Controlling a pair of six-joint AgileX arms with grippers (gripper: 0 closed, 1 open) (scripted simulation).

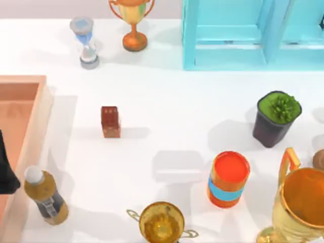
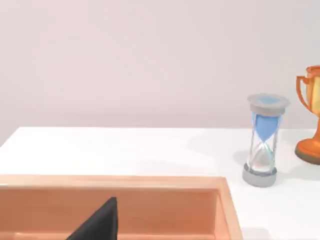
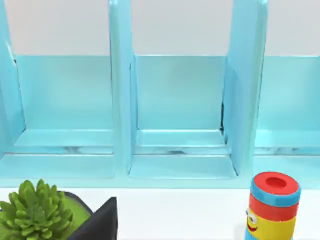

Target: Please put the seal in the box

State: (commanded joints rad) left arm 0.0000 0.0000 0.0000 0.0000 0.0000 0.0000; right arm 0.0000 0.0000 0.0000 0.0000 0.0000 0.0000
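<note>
Seal (image 1: 110, 121) stood upright on open white table (image 1: 177, 111), apart from the box (image 1: 31, 132) at the left edge. Left gripper (image 1: 6, 169) hung over the box; whether its fingers were open could not be told.

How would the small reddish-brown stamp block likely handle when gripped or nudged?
The small reddish-brown rectangular seal block looks rigid with flat sides, so jaws should probably hold it squarely. It stands upright and taller than wide, so a push might tip it; rolling seems unlikely.
</note>
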